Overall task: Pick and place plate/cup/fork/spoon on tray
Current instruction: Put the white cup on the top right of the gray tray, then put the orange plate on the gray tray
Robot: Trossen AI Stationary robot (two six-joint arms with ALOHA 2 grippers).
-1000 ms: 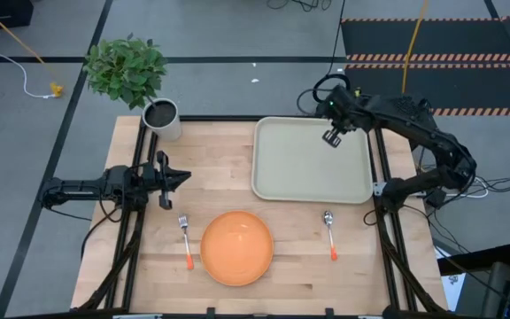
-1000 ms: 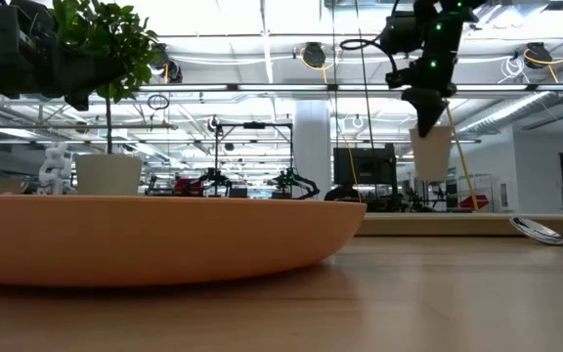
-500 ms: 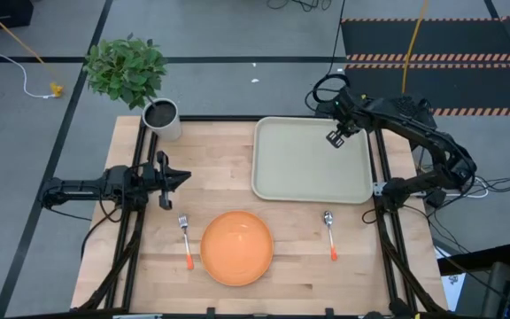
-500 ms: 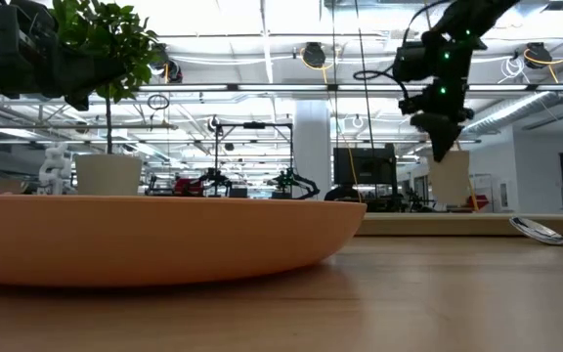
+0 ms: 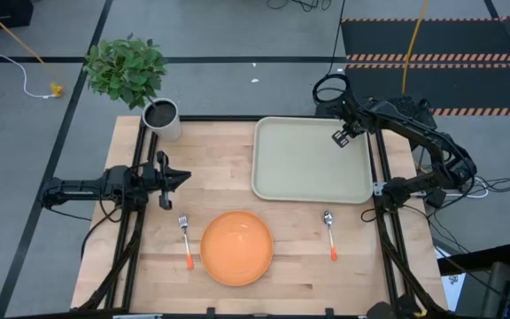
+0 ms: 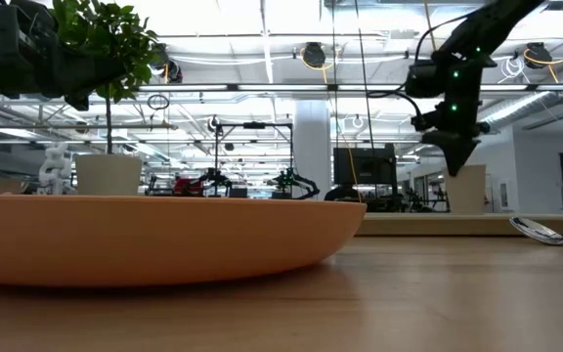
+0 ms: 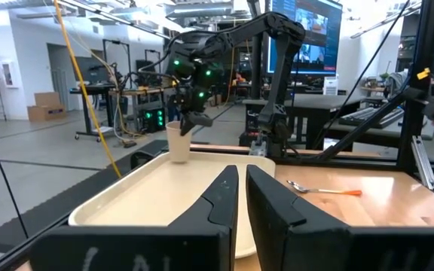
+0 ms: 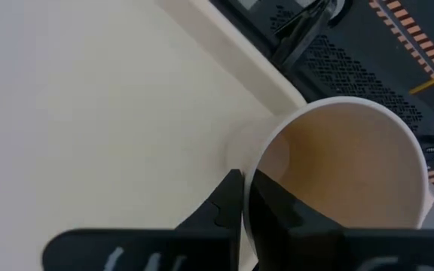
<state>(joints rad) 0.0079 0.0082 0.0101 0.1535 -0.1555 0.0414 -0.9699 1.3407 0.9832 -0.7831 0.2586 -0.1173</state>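
The left gripper (image 5: 173,177) has stayed put by the table's left side, pinched shut on nothing. The right gripper (image 5: 342,136) has moved down and toward the tray's (image 5: 308,164) far right corner, pinching the cup's (image 8: 349,169) rim there.

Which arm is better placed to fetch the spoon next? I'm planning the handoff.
Right, probably. Its end effector is at the cup on the tray, with the spoon on that side. The left end effector waits nearer the fork.
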